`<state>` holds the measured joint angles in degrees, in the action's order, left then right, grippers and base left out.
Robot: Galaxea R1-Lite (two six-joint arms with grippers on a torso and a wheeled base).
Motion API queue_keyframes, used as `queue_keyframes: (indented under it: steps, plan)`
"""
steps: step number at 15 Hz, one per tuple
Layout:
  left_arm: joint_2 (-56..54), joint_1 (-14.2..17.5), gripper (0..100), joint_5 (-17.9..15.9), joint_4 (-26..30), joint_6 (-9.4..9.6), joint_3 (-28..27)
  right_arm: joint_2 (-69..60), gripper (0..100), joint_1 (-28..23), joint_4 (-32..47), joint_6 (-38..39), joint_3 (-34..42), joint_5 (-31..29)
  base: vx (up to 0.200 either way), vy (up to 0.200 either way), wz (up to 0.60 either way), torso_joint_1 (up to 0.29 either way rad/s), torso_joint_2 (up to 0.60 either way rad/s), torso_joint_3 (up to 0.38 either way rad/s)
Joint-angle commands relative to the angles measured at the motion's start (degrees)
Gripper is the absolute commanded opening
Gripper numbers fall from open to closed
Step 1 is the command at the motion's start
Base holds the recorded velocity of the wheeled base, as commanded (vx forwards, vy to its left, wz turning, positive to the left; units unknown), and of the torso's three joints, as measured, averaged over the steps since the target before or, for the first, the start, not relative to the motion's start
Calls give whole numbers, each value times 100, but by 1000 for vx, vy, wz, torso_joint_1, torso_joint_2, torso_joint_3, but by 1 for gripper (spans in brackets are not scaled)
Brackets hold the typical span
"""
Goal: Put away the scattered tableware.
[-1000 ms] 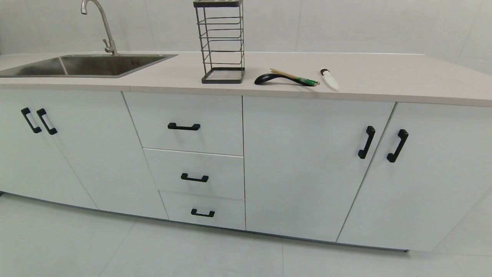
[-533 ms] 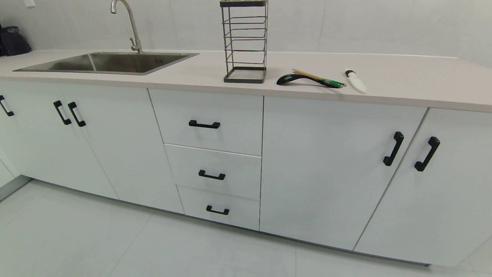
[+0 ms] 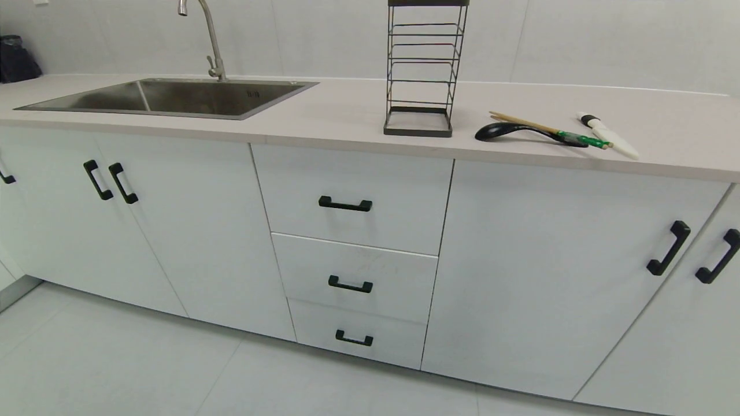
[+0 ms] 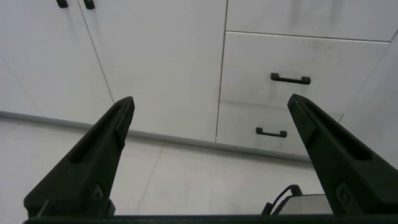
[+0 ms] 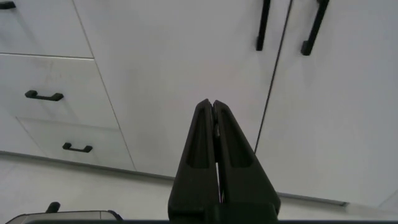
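On the pale countertop [image 3: 347,118] lie a black spoon [image 3: 509,130], a pair of wooden chopsticks with green ends [image 3: 549,130] resting across its handle, and a white knife with a black collar [image 3: 610,136] just beyond them. A tall black wire rack [image 3: 421,69] stands upright to their left. My left gripper [image 4: 211,106] is open, low in front of the white drawers [image 4: 298,68], nothing between its fingers. My right gripper [image 5: 212,107] is shut and empty, low in front of the cabinet doors [image 5: 186,74].
A steel sink [image 3: 173,97] with a curved tap [image 3: 208,34] is set into the counter at the left. Below are white cabinet doors and three drawers with black handles [image 3: 345,203]. Grey tiled floor [image 3: 115,370] lies open in front.
The head camera has shifted: the whole scene slid right in the picture and looks a little closer. The tableware lies as before.
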<state>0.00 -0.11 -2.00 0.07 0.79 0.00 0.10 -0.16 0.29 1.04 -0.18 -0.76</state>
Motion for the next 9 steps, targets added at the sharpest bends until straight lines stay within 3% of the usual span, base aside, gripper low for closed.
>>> queue_keyframes:
  steps: [1, 4, 9]
  plan:
    - [0, 2, 100, -2, -7, 0, 0, 8, 0, -2, 15, 2, 1, -4, 0, -200, 0, 2, 2, 2]
    - [0, 2, 100, -2, -7, 0, 0, 8, 0, -2, 15, 2, 1, -4, 0, -200, 0, 4, 5, 2]
    - [9, 2, 100, -2, -7, -18, 0, 8, 0, -2, 6, 2, 1, -4, 0, 0, 0, 0, 0, 0]
